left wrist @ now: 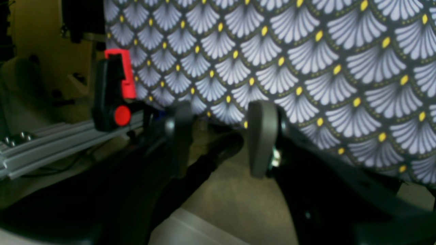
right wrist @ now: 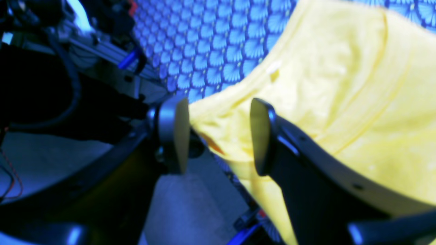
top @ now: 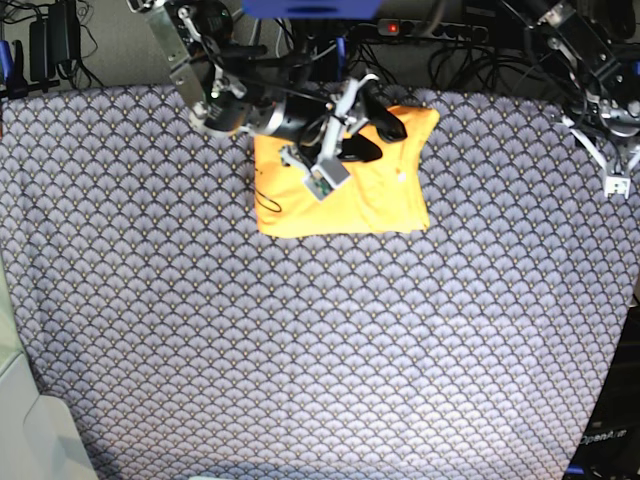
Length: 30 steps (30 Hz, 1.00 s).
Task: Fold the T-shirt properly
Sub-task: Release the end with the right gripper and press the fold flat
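Note:
The yellow-orange T-shirt (top: pixel 345 190) lies folded into a rough square at the far middle of the patterned tablecloth (top: pixel 300 330). A thin dark thread (top: pixel 263 196) curls at its left edge. My right gripper (top: pixel 372 135) is open above the shirt's far edge. In the right wrist view the right gripper (right wrist: pixel 218 136) stands with its jaws apart and the shirt (right wrist: pixel 340 85) shows between and behind them, not clamped. My left gripper (left wrist: pixel 220 136) is open and empty at the table's edge, away from the shirt. My left arm (top: pixel 600 90) is at the far right corner.
A black and red clamp (left wrist: pixel 117 92) sits on an aluminium rail (left wrist: pixel 51 143) at the table's edge beside my left gripper. Cables and a power strip (top: pixel 430 30) run behind the far edge. A pale box (top: pixel 40 430) stands at the near left.

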Each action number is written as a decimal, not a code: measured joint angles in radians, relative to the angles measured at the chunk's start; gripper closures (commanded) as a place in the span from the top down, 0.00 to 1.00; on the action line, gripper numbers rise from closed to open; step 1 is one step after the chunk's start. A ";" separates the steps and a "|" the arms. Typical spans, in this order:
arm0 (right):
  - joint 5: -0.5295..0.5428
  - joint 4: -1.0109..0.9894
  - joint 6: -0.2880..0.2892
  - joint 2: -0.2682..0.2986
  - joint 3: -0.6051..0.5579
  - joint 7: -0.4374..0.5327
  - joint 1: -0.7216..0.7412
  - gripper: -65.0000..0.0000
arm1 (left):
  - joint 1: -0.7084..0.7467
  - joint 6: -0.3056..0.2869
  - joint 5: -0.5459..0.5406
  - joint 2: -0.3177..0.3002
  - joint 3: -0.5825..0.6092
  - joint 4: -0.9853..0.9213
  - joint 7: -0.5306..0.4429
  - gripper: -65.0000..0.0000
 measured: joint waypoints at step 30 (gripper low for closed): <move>0.003 0.128 -0.055 0.179 -0.050 -0.115 0.145 0.46 | 0.169 0.000 -0.002 -0.190 0.701 0.112 0.005 0.00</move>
